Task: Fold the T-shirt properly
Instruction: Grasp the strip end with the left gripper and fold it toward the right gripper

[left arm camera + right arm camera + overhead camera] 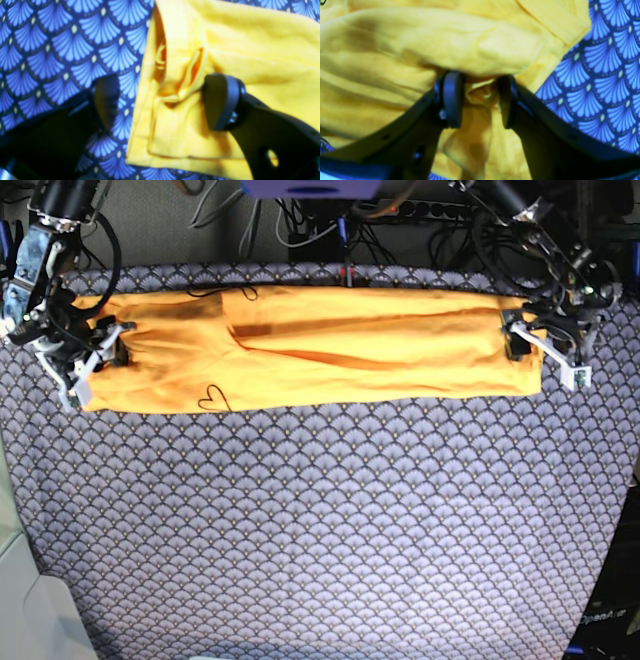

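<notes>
T-shirt (330,345) lies in a long band so we can halve it: our right gripper (477,100) pinches one end, our left gripper (160,100) gapes empty.

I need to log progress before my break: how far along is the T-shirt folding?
Done: the T-shirt lies as a long narrow band on the scallop-patterned cloth, its long sides apparently already folded in. In hand: the right gripper pinches bunched fabric at one end; the left gripper is open at the other end, one finger on the shirt. Left: folding the band end to end into a compact stack.
</notes>
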{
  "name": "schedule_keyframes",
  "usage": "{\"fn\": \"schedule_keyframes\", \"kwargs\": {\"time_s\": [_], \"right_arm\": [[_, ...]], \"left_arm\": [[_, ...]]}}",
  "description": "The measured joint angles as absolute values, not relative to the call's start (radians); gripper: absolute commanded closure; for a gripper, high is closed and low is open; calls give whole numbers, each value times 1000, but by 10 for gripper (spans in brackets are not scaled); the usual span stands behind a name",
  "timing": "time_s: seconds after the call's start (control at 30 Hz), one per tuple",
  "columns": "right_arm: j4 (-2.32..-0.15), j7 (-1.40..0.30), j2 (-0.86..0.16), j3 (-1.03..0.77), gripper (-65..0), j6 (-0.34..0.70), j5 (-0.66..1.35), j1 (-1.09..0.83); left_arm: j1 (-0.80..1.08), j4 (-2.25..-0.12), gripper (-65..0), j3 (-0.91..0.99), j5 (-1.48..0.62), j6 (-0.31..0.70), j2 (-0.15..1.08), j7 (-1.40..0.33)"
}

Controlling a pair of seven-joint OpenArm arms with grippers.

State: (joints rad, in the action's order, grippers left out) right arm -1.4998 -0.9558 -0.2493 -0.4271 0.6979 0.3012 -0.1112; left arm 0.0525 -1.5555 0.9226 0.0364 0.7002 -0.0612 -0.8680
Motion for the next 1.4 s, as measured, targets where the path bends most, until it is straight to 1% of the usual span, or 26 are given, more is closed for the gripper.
{"fn": "schedule_keyframes", "kwargs": {"time_s": [0.37, 0.4, 0.53, 0.6, 0.73, 0.87, 1.0, 1.1, 1.4], "right_arm": [[-1500, -956, -249, -427, -253, 698, 303, -111], [-1500, -956, -249, -427, -253, 698, 303, -111], [-1500, -956, -249, -427, -253, 698, 303, -111], [-1500, -956, -249, -427, -253, 698, 303, -111], [-1500, -956, -249, -425, -252, 698, 303, -111], [-1500, -955, -250, -424, -252, 698, 303, -111], [-1499, -956, -249, -424, -252, 698, 303, -111], [-1500, -955, -249, -424, -252, 698, 303, -111], [-1500, -956, -249, -424, -252, 698, 303, -111]], "left_arm": [[52, -1551, -27, 924, 21, 705, -62, -868], [52, -1551, 0, 924, 21, 704, -62, -868], [54, -1572, 0, 923, 22, 704, -66, -884], [60, -1633, 0, 923, 32, 706, -78, -901], [55, -1781, 0, 909, 24, 704, -116, -993], [55, -1890, 0, 809, 33, 700, -120, -1079], [55, -1905, 0, 678, 36, 700, -134, -1172], [55, -1908, 0, 592, 32, 700, -163, -1187], [60, -1908, 0, 319, 31, 700, -153, -1208]]}}
